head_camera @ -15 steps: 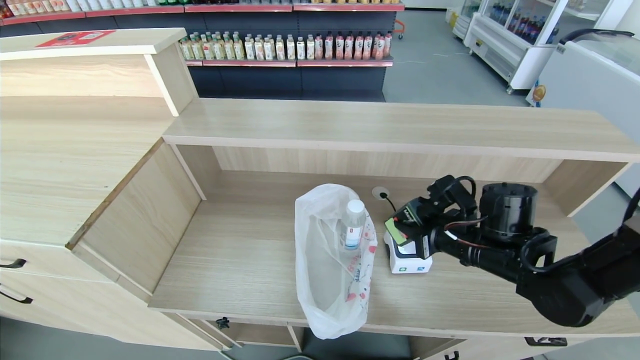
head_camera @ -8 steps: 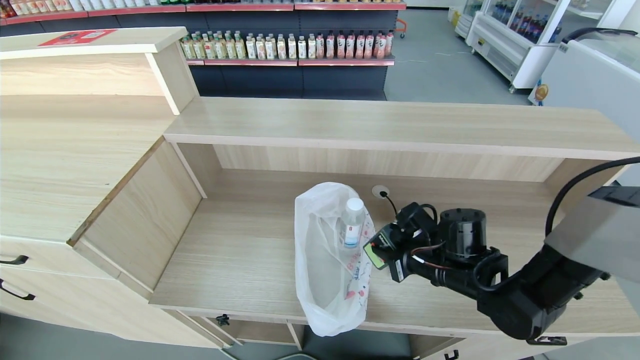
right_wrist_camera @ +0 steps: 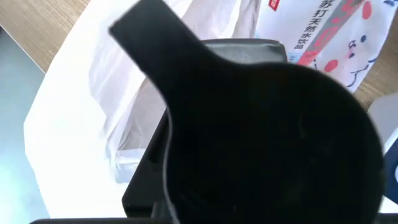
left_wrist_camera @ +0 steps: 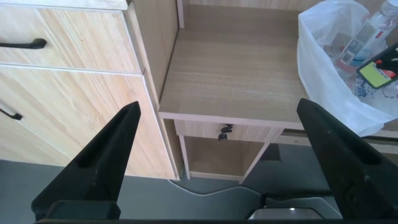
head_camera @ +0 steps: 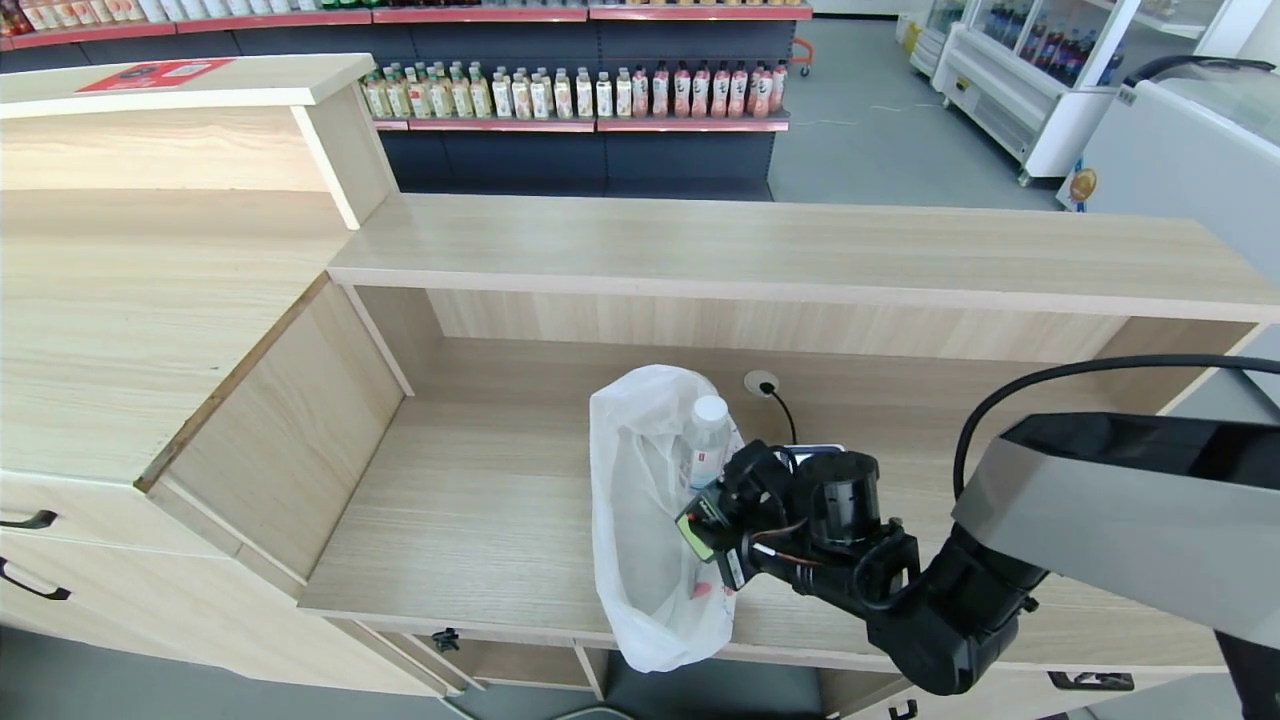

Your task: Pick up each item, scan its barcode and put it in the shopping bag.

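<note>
At lower middle of the head view, my right end effector (head_camera: 714,532) pinches a small green pack (head_camera: 696,533) at the rim of the shopping bag (head_camera: 625,520); its mouth lies just frame-left. My left end effector (left_wrist_camera: 217,106) is spread.

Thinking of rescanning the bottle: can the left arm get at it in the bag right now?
Probably not: the right gripper, holding a green-labelled item, sits at the shopping bag's mouth beside the bottle, blocking the way in.
</note>
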You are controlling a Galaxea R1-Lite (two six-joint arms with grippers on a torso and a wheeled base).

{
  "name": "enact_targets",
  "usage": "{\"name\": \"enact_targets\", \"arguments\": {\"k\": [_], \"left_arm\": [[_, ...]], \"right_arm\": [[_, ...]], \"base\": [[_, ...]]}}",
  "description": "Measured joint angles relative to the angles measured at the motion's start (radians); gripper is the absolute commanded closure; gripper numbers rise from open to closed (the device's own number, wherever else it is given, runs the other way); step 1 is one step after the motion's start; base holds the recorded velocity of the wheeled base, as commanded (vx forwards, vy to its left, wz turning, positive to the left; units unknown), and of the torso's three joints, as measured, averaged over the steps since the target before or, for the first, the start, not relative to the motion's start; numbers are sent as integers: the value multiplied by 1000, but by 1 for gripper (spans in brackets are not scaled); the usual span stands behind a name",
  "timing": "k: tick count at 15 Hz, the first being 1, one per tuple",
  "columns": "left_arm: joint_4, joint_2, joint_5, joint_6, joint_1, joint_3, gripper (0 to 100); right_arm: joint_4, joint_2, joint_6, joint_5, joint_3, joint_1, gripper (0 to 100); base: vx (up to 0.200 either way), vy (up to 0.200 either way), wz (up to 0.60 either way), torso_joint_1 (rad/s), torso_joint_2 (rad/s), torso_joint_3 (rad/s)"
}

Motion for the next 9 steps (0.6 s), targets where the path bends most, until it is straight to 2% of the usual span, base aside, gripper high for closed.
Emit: {"name": "enact_targets", "arguments": {"k": [5, 9], "left_arm": [[0, 0, 0, -1, 0, 0, 0], [0, 0, 0, 0, 0, 0, 0]], "right_arm": [[0, 64, -8, -59, -24, 13, 100], [4, 95, -8, -62, -53, 13, 100]], "base": [[0, 0, 0, 0, 0, 0], [0, 0, 0, 0, 0, 0]]}}
